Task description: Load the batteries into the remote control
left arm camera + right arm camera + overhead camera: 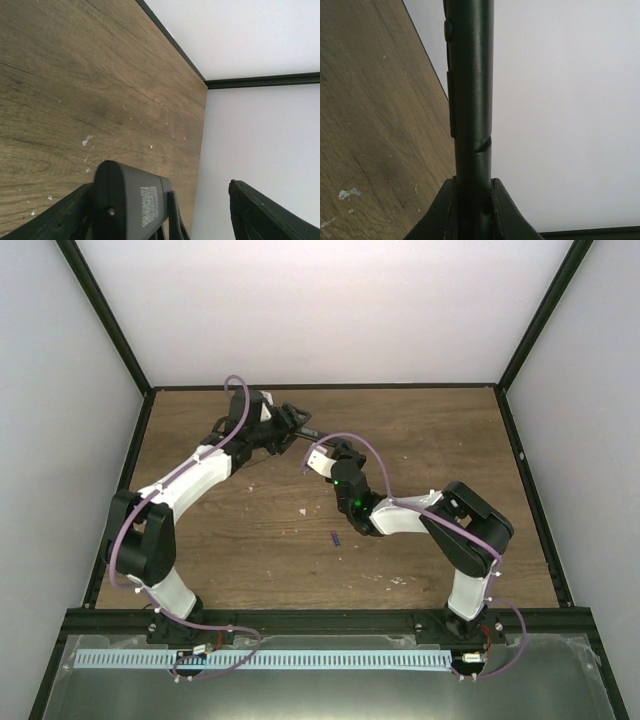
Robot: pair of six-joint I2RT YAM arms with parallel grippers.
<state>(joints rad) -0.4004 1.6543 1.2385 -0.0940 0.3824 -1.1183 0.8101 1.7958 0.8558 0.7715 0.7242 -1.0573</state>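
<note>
The black remote control (470,90) lies roughly level between the fingers of my right gripper (472,187), which is shut on one end of it. In the top view both grippers meet at the back middle of the table, the right gripper (318,453) just right of the left gripper (293,426), with the remote (308,433) between them. In the left wrist view the remote's rounded end with a small label (135,200) lies against one finger (70,217) of my left gripper (162,207), whose jaws are wide apart. A purple-blue battery (335,537) lies on the table. The green battery is out of view.
White specks of debris (397,580) lie on the wooden table (250,540), more of them in the left wrist view (87,141). A black frame (320,387) and white walls bound the table at the back and sides.
</note>
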